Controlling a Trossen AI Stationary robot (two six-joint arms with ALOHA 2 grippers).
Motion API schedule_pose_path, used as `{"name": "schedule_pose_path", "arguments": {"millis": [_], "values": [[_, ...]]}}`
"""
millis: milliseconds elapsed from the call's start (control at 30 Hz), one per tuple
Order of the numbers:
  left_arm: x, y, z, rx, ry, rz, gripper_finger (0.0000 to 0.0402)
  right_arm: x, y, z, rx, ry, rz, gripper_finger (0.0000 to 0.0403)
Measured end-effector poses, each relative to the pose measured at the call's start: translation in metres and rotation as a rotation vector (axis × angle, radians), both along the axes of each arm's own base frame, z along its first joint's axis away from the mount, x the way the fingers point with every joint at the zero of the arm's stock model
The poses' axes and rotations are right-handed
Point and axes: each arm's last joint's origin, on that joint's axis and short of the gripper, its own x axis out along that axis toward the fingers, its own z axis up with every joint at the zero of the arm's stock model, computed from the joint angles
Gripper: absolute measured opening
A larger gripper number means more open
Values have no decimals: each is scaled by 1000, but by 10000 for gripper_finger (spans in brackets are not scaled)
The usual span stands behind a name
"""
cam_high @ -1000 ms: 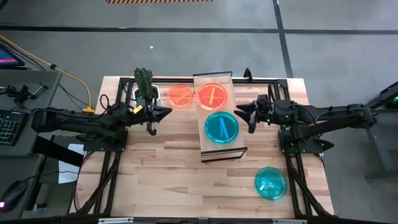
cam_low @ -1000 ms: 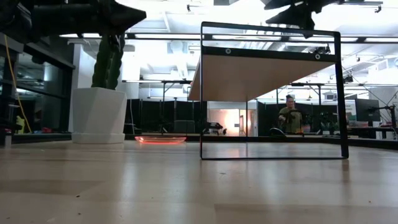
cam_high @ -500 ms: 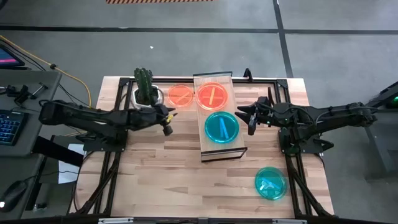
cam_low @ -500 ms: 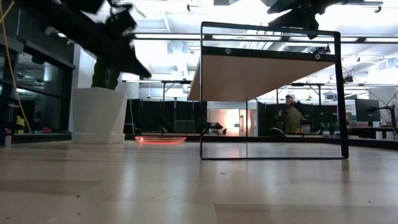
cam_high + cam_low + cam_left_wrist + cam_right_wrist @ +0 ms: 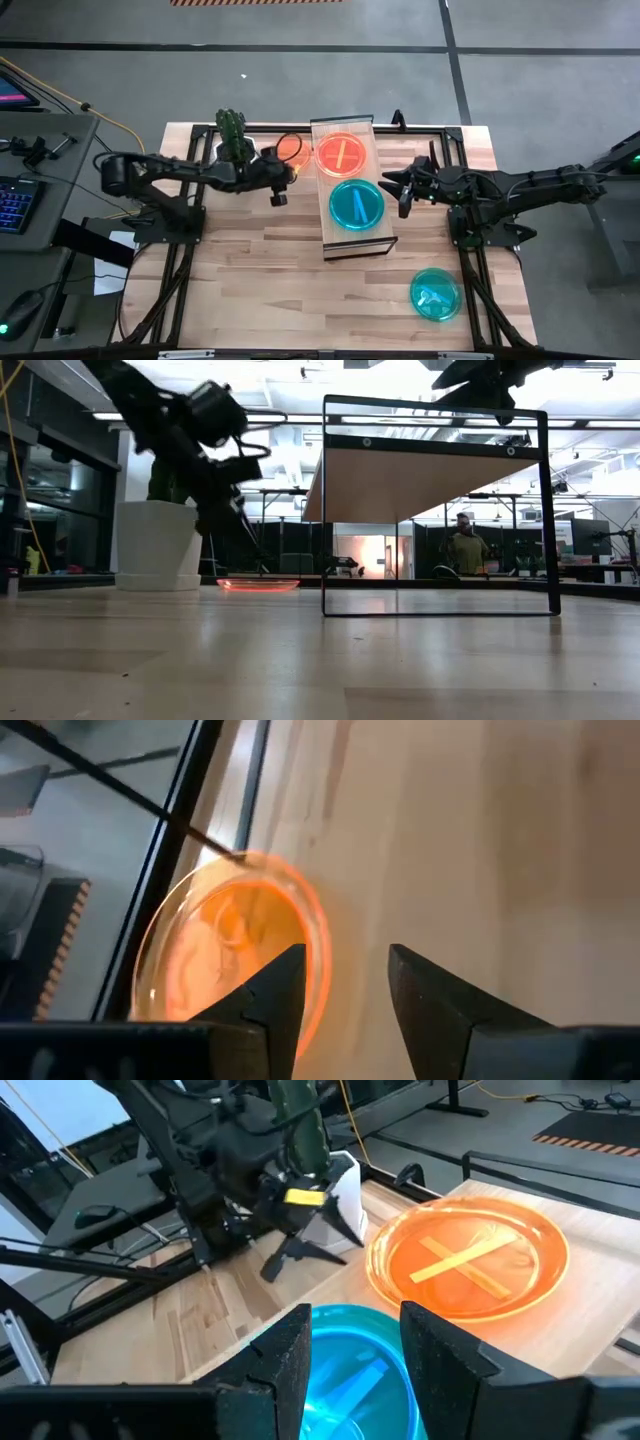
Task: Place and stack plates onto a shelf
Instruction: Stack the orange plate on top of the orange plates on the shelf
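An orange plate (image 5: 291,149) lies on the table between the white cactus pot (image 5: 228,152) and the shelf (image 5: 352,240); it also shows in the left wrist view (image 5: 235,955) and in the low view (image 5: 258,585). My left gripper (image 5: 286,170) (image 5: 345,955) hovers open over this plate's near rim, touching nothing. On the shelf lie another orange plate (image 5: 340,152) and a teal plate (image 5: 356,204). My right gripper (image 5: 402,192) (image 5: 355,1320) waits open at the shelf's right side, level with the teal plate (image 5: 350,1365). A second teal plate (image 5: 435,293) lies at the table's near right.
The cactus pot stands close to my left arm on its far side. The shelf's dark frame (image 5: 325,510) rises just right of the orange plate on the table. Bare wood lies at the table's near left (image 5: 260,290).
My left gripper has come down and a little to the right, reaching out to the orange plate on the table and tipping downward over it. My right gripper and all plates have kept still.
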Motion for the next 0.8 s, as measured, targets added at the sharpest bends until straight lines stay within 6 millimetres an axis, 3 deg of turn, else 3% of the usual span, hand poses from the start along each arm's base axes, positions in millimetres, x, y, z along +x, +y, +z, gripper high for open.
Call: {"name": "schedule_pose_path", "arguments": {"millis": [333, 800], "values": [[0, 39, -27, -99, 70, 55, 129, 9, 1, -11, 9, 76, -6, 138], [-10, 59, -31, -218, 8, 131, 129, 14, 1, -15, 1, 92, -27, 138]]}}
